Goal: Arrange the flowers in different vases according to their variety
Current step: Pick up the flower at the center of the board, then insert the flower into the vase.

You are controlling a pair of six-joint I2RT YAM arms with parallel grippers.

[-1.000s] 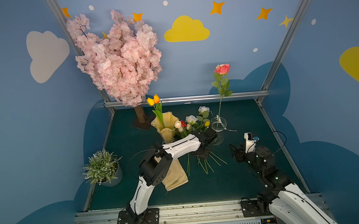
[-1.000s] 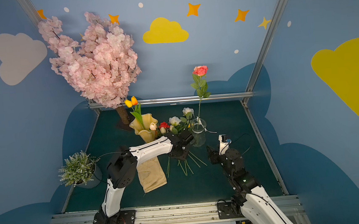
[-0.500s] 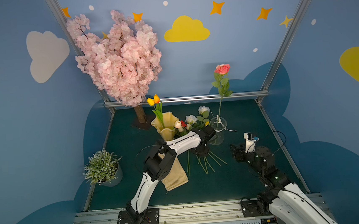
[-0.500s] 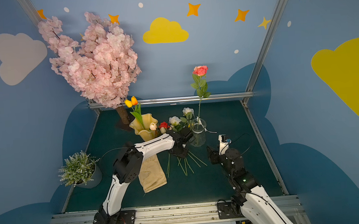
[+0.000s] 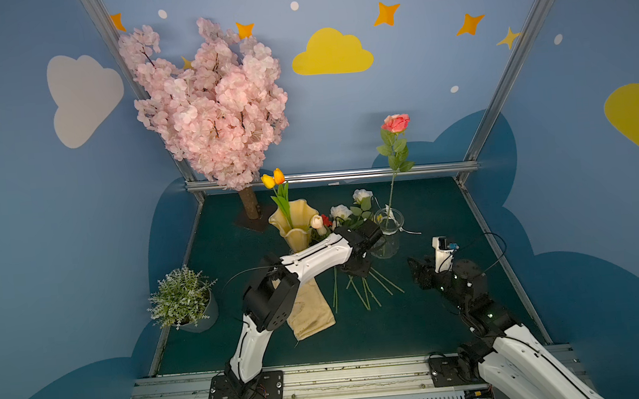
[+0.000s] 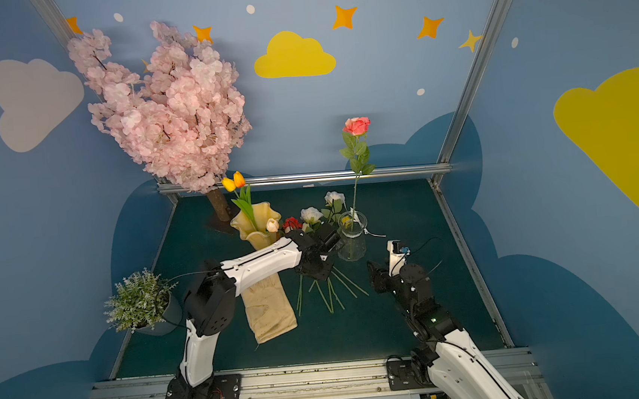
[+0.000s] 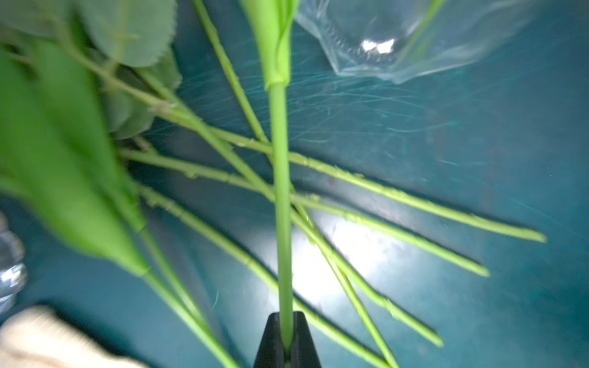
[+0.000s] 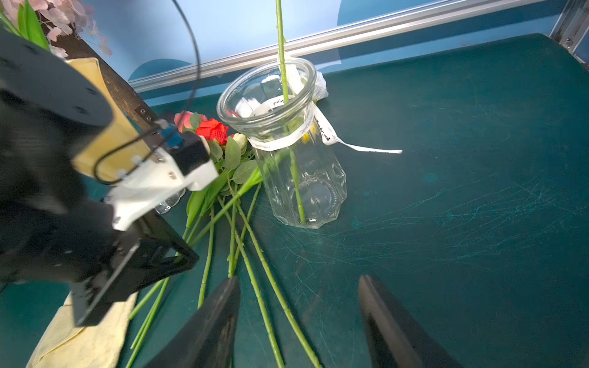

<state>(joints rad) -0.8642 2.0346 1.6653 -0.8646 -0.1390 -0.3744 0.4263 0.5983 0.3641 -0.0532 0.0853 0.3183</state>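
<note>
The blossom tree (image 5: 213, 111) stands at the back left of the table (image 5: 455, 306). Just right of it, nearer the front, the tulip vase (image 5: 296, 225) holds two tulips (image 5: 274, 178). Further right, the glass vase (image 5: 390, 228) holds one rose (image 5: 395, 123). Loose flowers (image 5: 340, 212) lie between the vases, their stems (image 5: 364, 294) fanned frontward. A cloth (image 5: 311, 314) lies before the tulip vase, and the potted plant (image 5: 181, 297) sits far left

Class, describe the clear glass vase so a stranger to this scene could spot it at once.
Find the big pink blossom tree at the back of the mat. Near its trunk stands an amber vase; beyond the loose flowers, toward the right arm, stands the clear glass vase. It alone is see-through, with a white ribbon at its neck and one tall pink rose.
</note>
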